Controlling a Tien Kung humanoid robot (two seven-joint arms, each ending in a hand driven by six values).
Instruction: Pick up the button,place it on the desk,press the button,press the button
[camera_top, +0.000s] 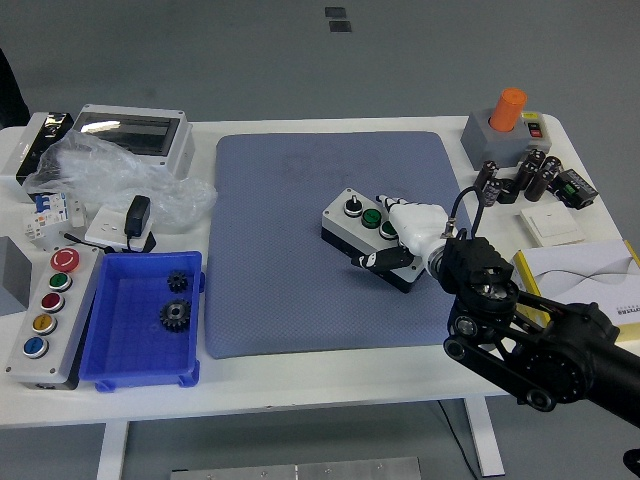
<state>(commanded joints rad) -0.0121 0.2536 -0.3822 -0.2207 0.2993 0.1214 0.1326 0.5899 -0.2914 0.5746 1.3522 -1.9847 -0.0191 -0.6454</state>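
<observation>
Right hand (410, 232) seemingly grips button box (368, 229).

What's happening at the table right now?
The robot's right hand, white-fingered on a black arm, is wrapped over the near end of a small grey button box with a black knob and a green button. The box sits on the blue-grey mat. The left arm is out of view.

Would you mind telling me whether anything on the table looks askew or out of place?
The button box sits skewed on the blue mat, gripped at its near end by the right hand. Nothing looks spilled or damaged.
</observation>
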